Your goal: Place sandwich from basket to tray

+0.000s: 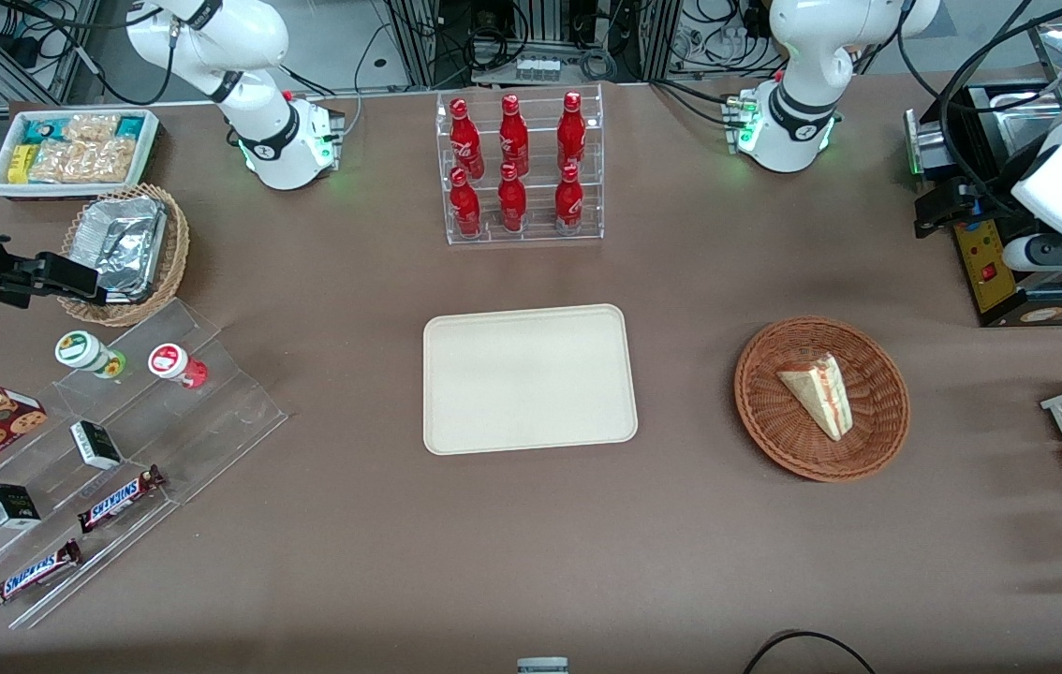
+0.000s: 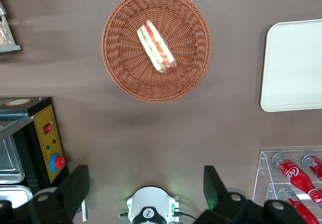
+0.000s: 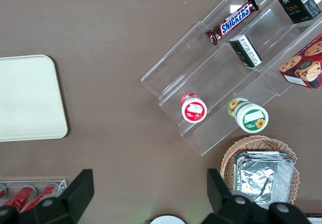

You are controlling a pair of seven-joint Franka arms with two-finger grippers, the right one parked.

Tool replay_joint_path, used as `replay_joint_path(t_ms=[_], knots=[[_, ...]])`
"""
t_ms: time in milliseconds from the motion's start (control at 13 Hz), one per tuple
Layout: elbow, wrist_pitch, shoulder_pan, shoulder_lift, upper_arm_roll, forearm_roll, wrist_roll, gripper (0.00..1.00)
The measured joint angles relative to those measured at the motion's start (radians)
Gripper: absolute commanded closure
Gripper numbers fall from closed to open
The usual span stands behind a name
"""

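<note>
The approach had not begun: the left gripper (image 2: 146, 191) hung high, jaws wide and empty. It needed to descend onto the sandwich (image 1: 819, 393), lying in the basket (image 1: 877, 435) at the tray's (image 1: 456, 421) three o'clock.

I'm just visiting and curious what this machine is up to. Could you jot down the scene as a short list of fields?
sandwich: lies in the basket, untouched
basket: round, reddish-brown wicker, toward the working arm's end of the table
tray: cream, flat, nothing on it, beside the basket
gripper: open, high above the table, holding nothing, farther from the front camera than the basket
bottle rack: six red bottles, farther from the front camera than the tray
progress: move not yet begun
</note>
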Motion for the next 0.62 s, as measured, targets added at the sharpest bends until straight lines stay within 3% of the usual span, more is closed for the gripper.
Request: replay_joint_path(t_ms=[615], knots=[[-0.008,0.079,0.0,0.021,-0.001,0.001,0.0,0.0]])
